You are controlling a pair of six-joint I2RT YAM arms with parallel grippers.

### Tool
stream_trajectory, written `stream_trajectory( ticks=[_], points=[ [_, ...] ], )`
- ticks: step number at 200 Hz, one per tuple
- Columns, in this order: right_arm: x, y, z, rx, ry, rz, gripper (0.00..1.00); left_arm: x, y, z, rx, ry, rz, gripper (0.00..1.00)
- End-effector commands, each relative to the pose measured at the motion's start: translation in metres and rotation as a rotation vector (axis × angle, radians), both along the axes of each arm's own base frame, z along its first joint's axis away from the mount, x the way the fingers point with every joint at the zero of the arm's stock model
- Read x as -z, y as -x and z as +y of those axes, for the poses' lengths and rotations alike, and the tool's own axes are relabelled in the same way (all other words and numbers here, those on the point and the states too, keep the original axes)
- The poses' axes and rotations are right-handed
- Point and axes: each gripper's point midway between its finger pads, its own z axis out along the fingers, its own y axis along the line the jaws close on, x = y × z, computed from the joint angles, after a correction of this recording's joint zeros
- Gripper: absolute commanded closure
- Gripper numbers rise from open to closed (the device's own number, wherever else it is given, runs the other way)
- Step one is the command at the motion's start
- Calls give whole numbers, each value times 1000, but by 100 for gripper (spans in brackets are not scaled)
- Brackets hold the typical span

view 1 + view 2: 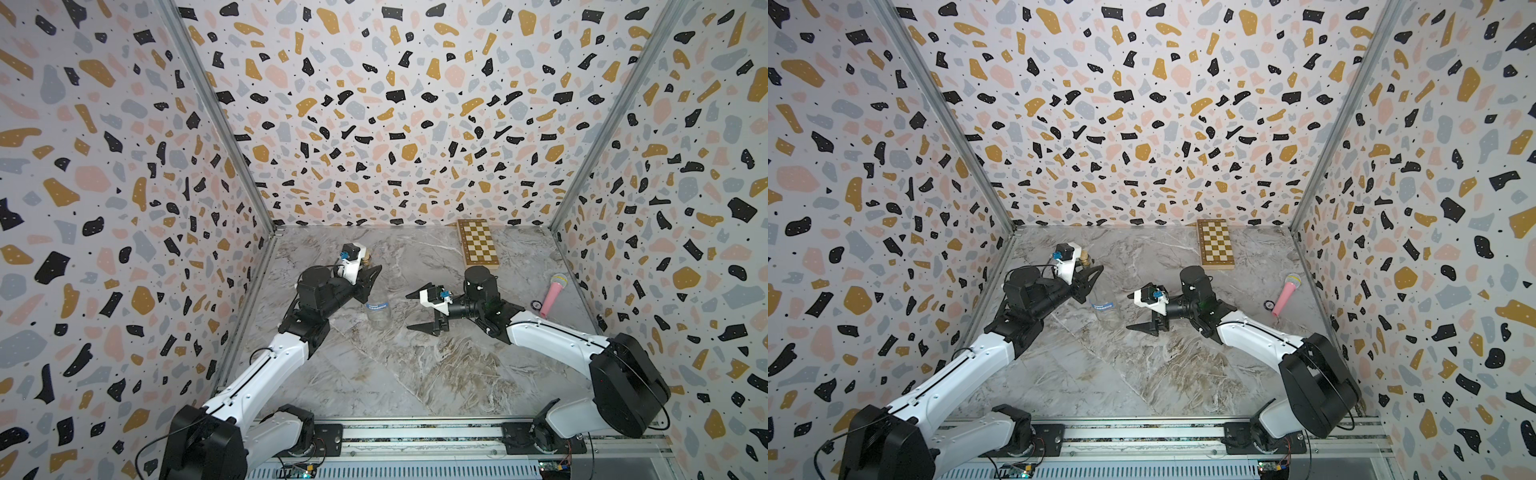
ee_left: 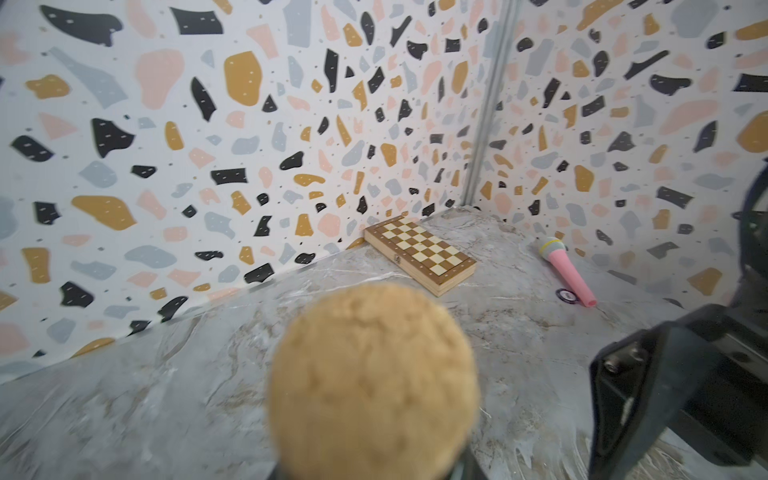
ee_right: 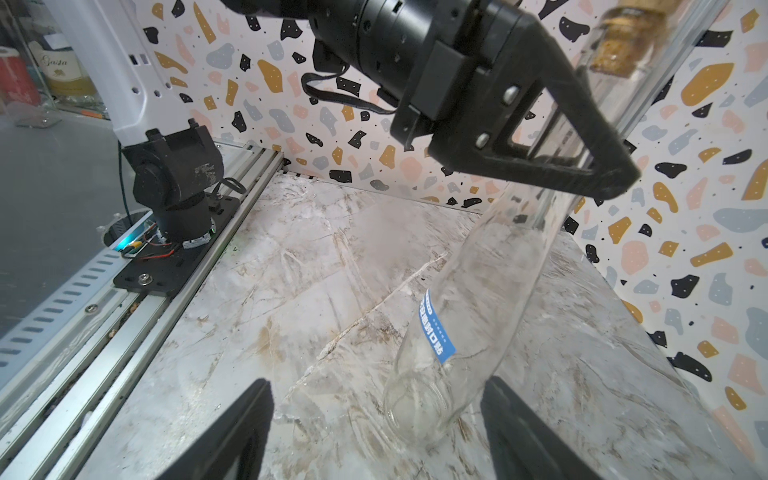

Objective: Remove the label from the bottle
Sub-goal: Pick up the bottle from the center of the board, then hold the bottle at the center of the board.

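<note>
Along the bottom edge of both top views runs a metal rail (image 1: pixel 415 434) that carries two white and black robot arms. Above it spreads a grey marble table (image 1: pixel 395 374).

Just left of centre stands the bottle (image 1: pixel 380 318) (image 1: pixel 1106 316), clear glass with its base on the table. The label (image 1: pixel 377 306) (image 1: pixel 1104 306) (image 3: pixel 436 328), a small blue strip with white print, is stuck on the bottle's wide body. The left gripper (image 1: pixel 368 282) (image 1: pixel 1089 280) (image 3: pixel 602 166) is clamped on the bottle's narrow neck, just below the tan cork (image 1: pixel 366 261) (image 2: pixel 374 382).

Right of centre, the right gripper (image 1: pixel 420 311) (image 1: pixel 1136 311) (image 3: pixel 374 436) points toward the bottle. Its jaws are spread wide and hold nothing. In the right wrist view the bottle's base sits between its two black fingers (image 3: pixel 232 436), not touching them.

Farther up and to the right, a pink toy microphone (image 1: pixel 555 293) (image 2: pixel 565 270) lies by the right wall. A wooden chessboard (image 1: pixel 478 247) (image 2: pixel 419 253) lies against the speckled back wall.
</note>
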Motion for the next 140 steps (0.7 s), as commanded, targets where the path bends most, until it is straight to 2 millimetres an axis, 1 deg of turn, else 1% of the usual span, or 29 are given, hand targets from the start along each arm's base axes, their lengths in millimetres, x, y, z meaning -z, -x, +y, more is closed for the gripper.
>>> stream_trajectory(
  ticks=[1, 17, 30, 60, 86, 105, 120, 140],
  points=[
    [-18, 14, -3, -67, -28, -58, 20, -52, 6, 12, -143, 29, -116, 100],
    [-21, 14, -1, -82, -37, -55, 22, -59, 10, 17, -198, 18, -104, 100],
    [-21, 12, 1, -81, -40, -45, 23, -58, 11, 17, -215, 21, -71, 100],
    [-12, 10, 3, -73, -32, -14, 25, -60, 15, 19, -276, 60, -66, 100],
    [-3, 4, 3, -53, -17, 11, 30, -64, 16, 25, -361, 72, -78, 100],
    [3, 0, 5, -35, -14, 36, 32, -66, 19, 19, -371, 100, -98, 100],
    [7, -7, 6, -13, -17, 60, 35, -69, 21, 15, -363, 136, -129, 100],
    [12, -16, 6, 19, -30, 85, 35, -68, 19, 16, -390, 166, -140, 100]
  ],
)
